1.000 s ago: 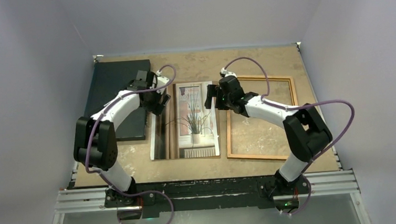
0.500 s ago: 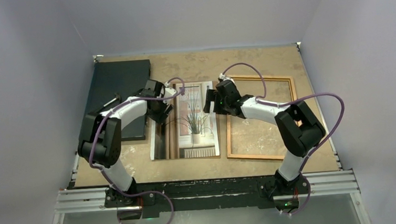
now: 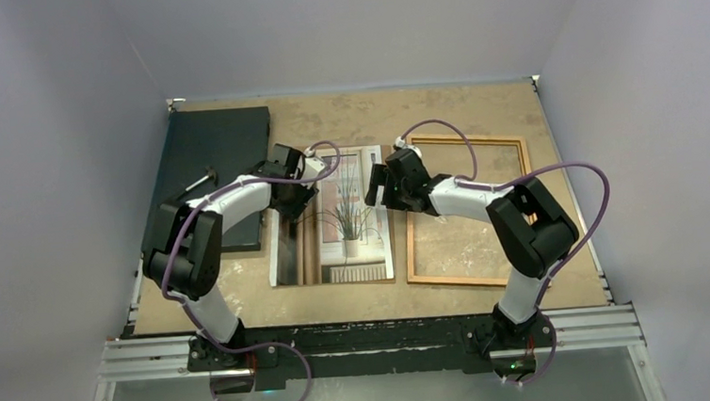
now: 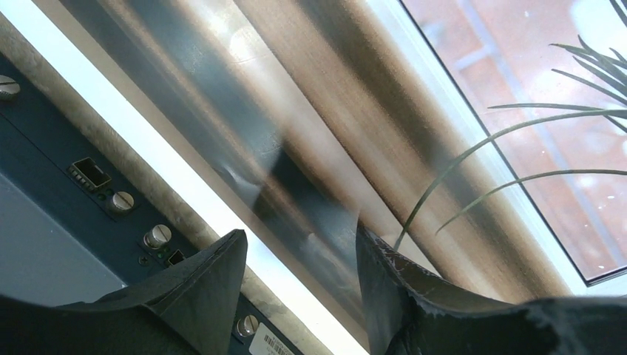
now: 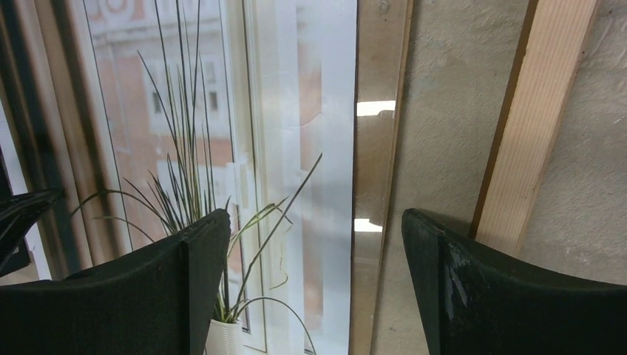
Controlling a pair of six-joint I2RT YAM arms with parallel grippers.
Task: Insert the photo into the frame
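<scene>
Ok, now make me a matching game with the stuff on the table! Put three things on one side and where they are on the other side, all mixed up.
Things:
1. the photo
2. the frame
3. the dark mat

Places:
a. far left corner of the table
b. right side, with only bare table showing inside it
c. in the middle, lying flat

Pairs: 1-c, 2-b, 3-a.

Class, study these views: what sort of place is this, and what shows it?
Probably a robotics lab test cell: a left arm and right arm bolted to a metal rail, plain grey walls boxing in the table, and a photo, frame and dark mat laid out.
</scene>
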